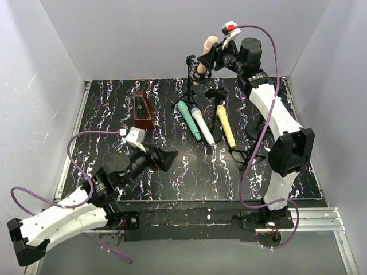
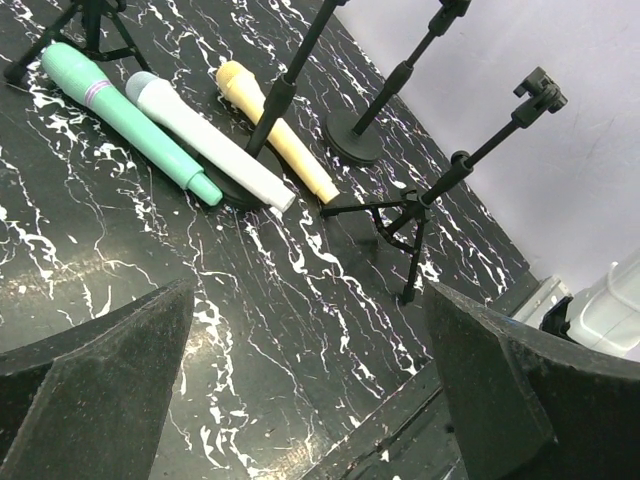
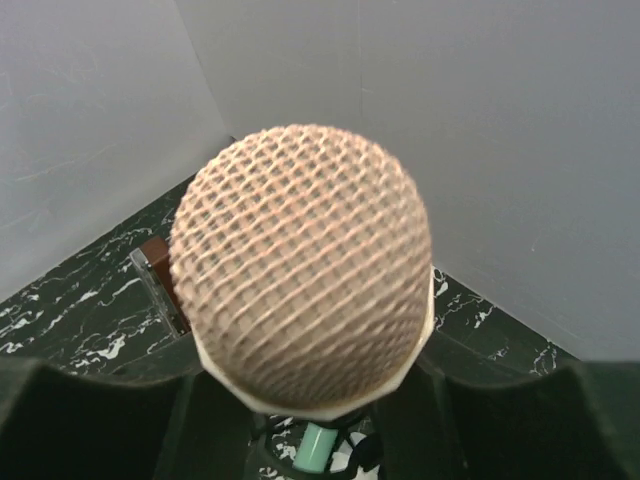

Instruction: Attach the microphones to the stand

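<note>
Overhead view of a black marbled table (image 1: pixel 114 172) between white walls. At lower left, the left gripper (image 1: pixel 168 159) is held well above the table with its jaws spread wide and nothing between them. In its wrist view the two dark fingers (image 2: pixel 100 390) are seen at the bottom corners, far apart, with bare tabletop between.

Further back, a brown wedge-shaped object (image 1: pixel 142 110) is stood upright.

In the middle, three microphones are laid side by side on the table: a green microphone (image 1: pixel 189 119), a white microphone (image 1: pixel 203 126) and a yellow microphone (image 1: pixel 225 125). The left wrist view shows them closer, heads toward its upper left (image 2: pixel 120 115) (image 2: pixel 205 140) (image 2: pixel 275 130).

A low tripod stand (image 2: pixel 420 205), its clip unfilled, is seen right of them, with a round-base stand (image 2: pixel 352 140) behind.

At the back, a peach microphone (image 1: pixel 207 50) is held high at the top of a tall stand (image 1: pixel 191 80), with the right gripper (image 1: pixel 211 54) around it. Only the right wrist view shows its mesh head (image 3: pixel 305 305) close up, filling the frame between the fingers (image 3: pixel 90 420). The head hides the contact, so it cannot be told whether the jaws are clamped on it.
</note>
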`<state>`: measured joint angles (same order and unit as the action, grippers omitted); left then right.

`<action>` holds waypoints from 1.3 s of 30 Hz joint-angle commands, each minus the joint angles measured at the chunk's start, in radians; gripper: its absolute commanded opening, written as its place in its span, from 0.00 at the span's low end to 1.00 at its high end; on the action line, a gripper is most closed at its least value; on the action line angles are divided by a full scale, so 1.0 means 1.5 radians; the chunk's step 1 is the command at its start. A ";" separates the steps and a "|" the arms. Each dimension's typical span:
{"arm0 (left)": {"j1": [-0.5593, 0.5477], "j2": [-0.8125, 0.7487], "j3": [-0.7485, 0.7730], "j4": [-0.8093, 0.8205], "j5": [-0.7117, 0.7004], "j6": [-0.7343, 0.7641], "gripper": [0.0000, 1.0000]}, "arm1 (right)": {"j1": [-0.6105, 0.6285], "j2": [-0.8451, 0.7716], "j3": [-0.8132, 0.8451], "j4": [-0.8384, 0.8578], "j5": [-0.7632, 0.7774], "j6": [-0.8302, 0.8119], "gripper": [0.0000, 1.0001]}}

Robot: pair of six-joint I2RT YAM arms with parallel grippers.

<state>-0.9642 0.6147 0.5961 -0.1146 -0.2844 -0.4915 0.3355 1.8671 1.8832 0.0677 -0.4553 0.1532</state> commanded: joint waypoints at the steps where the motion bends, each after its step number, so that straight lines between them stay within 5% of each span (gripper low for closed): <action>1: 0.003 0.009 -0.010 0.031 0.015 -0.020 0.98 | -0.002 -0.031 0.033 -0.003 -0.006 -0.016 0.56; 5: 0.003 0.021 -0.011 0.041 0.022 -0.031 0.98 | -0.002 -0.057 0.028 -0.023 -0.018 -0.023 0.77; 8: 0.003 0.029 -0.008 0.036 0.020 -0.042 0.98 | -0.002 -0.082 0.019 -0.031 -0.021 -0.021 0.83; 18: 0.003 0.059 0.003 -0.007 -0.002 -0.110 0.98 | -0.025 -0.208 -0.030 -0.112 -0.059 -0.017 0.88; 25: 0.003 0.090 0.000 -0.017 -0.009 -0.168 0.98 | -0.032 -0.331 -0.060 -0.336 -0.184 -0.163 0.96; 31: 0.003 0.107 0.000 -0.027 -0.016 -0.204 0.98 | -0.034 -0.416 -0.067 -0.519 -0.168 -0.312 0.98; 39: 0.004 0.095 0.000 -0.035 0.000 -0.211 0.98 | -0.091 -0.525 -0.136 -0.633 -0.219 -0.332 0.98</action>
<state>-0.9642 0.7765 0.5896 -0.1577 -0.2844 -0.7998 0.2417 1.1469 1.7256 -0.7628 -0.7216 -0.3183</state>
